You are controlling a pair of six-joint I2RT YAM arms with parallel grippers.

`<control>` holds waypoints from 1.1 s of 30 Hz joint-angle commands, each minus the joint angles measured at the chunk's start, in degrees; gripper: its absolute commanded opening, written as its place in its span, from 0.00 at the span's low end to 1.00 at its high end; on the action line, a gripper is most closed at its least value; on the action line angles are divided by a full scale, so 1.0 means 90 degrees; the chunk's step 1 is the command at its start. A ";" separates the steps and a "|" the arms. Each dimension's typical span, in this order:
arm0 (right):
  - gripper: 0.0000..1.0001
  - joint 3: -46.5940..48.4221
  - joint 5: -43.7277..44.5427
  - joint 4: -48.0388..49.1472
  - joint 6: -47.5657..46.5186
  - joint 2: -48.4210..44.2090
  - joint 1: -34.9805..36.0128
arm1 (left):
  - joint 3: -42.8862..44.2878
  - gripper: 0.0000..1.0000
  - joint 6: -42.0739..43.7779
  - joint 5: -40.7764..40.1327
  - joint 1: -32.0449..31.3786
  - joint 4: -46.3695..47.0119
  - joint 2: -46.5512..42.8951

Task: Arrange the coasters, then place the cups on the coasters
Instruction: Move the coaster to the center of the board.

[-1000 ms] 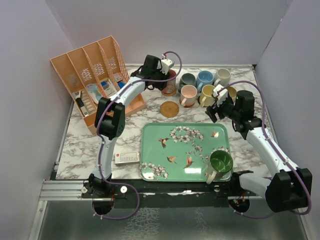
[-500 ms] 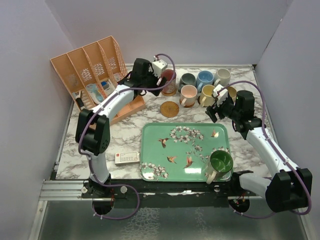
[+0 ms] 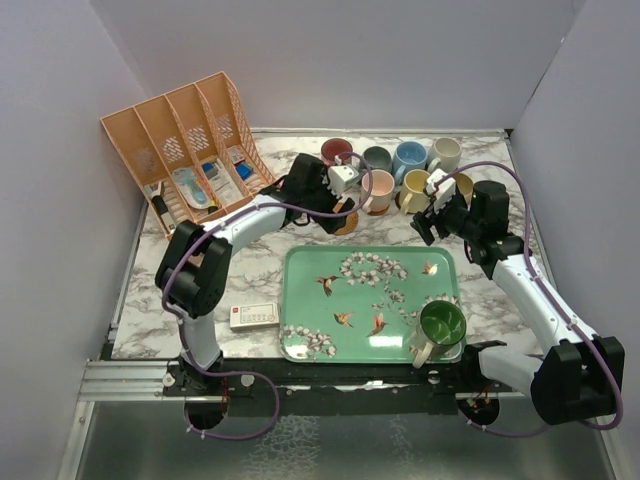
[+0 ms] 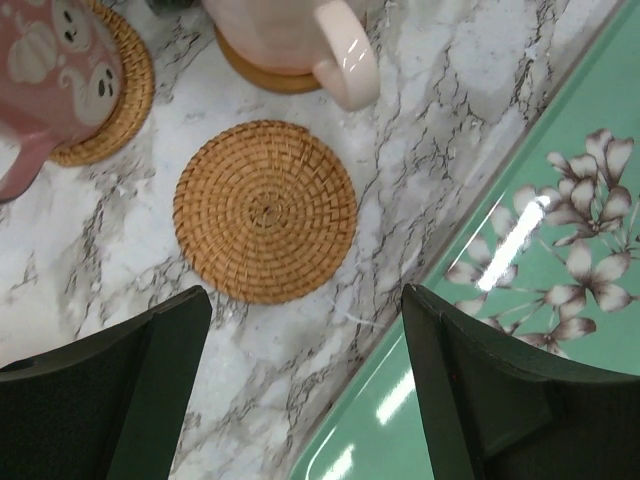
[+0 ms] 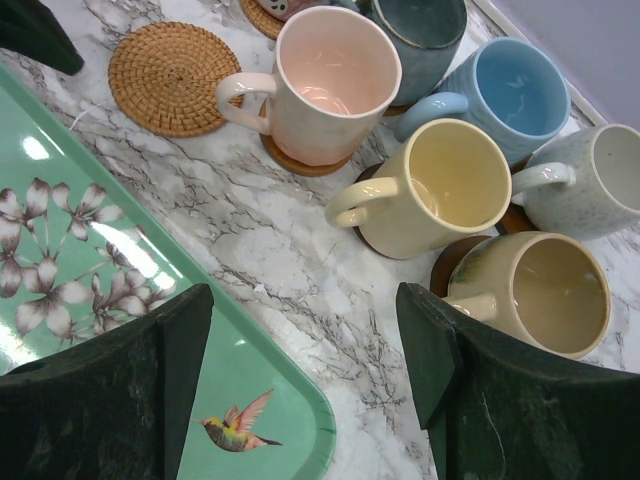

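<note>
Holds the left hand (image 4: pixel 305 295) wide open, gripping nothing, low over a bare woven coaster (image 4: pixel 265 210) lying on the desk (image 4: pixel 420 130) just beside the tray's (image 4: pixel 620 130) far edge. Holds the right hand (image 5: pixel 305 290) spread about as wide, also empty, above marble between tray and cups. Shows seven cups grouped at the far right of the desk: red cup (image 3: pixel 336 150), grey cup (image 3: pixel 376 157), blue cup (image 3: pixel 408 155) and cream cup (image 3: pixel 444 152) behind; pink cup (image 3: pixel 378 188), yellow cup (image 3: pixel 415 185) and tan cup (image 3: pixel 463 185) in front. Shows coasters under the red, pink, yellow and tan ones; cannot tell for the rest. Has the green cup (image 3: pixel 441 322) standing on the tray, near right corner.
</note>
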 commanded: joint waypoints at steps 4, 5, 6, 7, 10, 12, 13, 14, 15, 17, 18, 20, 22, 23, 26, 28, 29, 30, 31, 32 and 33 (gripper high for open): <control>0.75 -0.0039 0.0153 -0.0005 -0.0076 -0.0102 -0.0032 | 0.0892 0.77 -0.0142 0.0416 -0.0036 0.0114 0.1053; 0.75 -0.0042 0.0157 0.0004 -0.0084 -0.0103 -0.0031 | 0.0960 0.75 -0.0136 0.0412 -0.0039 0.0110 0.1153; 0.75 -0.0047 0.0155 0.0001 -0.0091 -0.0093 -0.0036 | 0.1035 0.74 -0.0112 0.0399 -0.0037 0.0098 0.1234; 0.75 -0.0043 0.0150 -0.0002 -0.0096 -0.0091 -0.0038 | 0.1108 0.73 -0.0095 0.0376 -0.0037 0.0089 0.1319; 0.75 -0.0038 0.0158 -0.0005 -0.0103 -0.0080 -0.0031 | 0.1222 0.70 -0.0024 0.0308 -0.0047 0.0087 0.1496; 0.75 -0.0049 0.0161 -0.0002 -0.0106 -0.0077 -0.0031 | 0.1295 0.69 0.0033 0.0234 -0.0048 0.0096 0.1622; 0.75 -0.0055 0.0159 0.0000 -0.0106 -0.0072 -0.0036 | 0.1329 0.68 0.0048 0.0189 -0.0051 0.0089 0.1688; 0.75 -0.0053 0.0158 -0.0004 -0.0105 -0.0065 -0.0031 | 0.1359 0.67 0.0069 0.0158 -0.0052 0.0069 0.1756; 0.75 -0.0054 0.0158 0.0006 -0.0107 -0.0062 -0.0033 | 0.1386 0.66 0.0094 0.0127 -0.0047 0.0061 0.1816; 0.75 -0.0057 0.0162 -0.0004 -0.0114 -0.0051 -0.0031 | 0.1445 0.64 0.0130 0.0049 -0.0046 0.0052 0.1920; 0.75 -0.0052 0.0158 0.0003 -0.0111 -0.0051 -0.0031 | 0.1481 0.63 0.0144 0.0011 -0.0046 0.0038 0.1970; 0.75 -0.0048 0.0157 -0.0004 -0.0115 -0.0037 -0.0033 | 0.1568 0.61 0.0173 -0.0076 -0.0046 0.0000 0.2067; 0.75 -0.0047 0.0172 -0.0005 -0.0115 -0.0032 -0.0033 | 0.1650 0.59 0.0196 -0.0213 -0.0046 -0.0022 0.2158; 0.75 -0.0049 0.0175 -0.0005 -0.0115 -0.0033 -0.0031 | 0.1689 0.59 0.0223 -0.0278 -0.0040 -0.0030 0.2203; 0.75 -0.0051 0.0186 -0.0005 -0.0124 -0.0036 -0.0031 | 0.1847 0.58 0.0278 -0.0484 -0.0037 -0.0092 0.2359; 0.75 -0.0057 0.0187 -0.0005 -0.0130 -0.0041 -0.0032 | 0.1974 0.57 0.0300 -0.0585 -0.0027 -0.0147 0.2476; 0.75 -0.0055 0.0193 -0.0005 -0.0127 -0.0042 -0.0031 | 0.2042 0.56 0.0293 -0.0636 -0.0006 -0.0181 0.2537; 0.75 -0.0050 0.0196 -0.0005 -0.0130 -0.0050 -0.0031 | 0.2101 0.56 0.0288 -0.0652 0.0014 -0.0199 0.2583; 0.75 -0.0050 0.0196 -0.0005 -0.0134 -0.0046 -0.0031 | 0.2153 0.55 0.0279 -0.0664 0.0042 -0.0217 0.2629; 0.75 -0.0053 0.0204 -0.0005 -0.0135 -0.0051 -0.0037 | 0.2201 0.55 0.0270 -0.0690 0.0061 -0.0226 0.2669; 0.75 -0.0049 0.0205 0.0001 -0.0136 -0.0056 -0.0032 | 0.2237 0.55 0.0276 -0.0677 0.0085 -0.0232 0.2692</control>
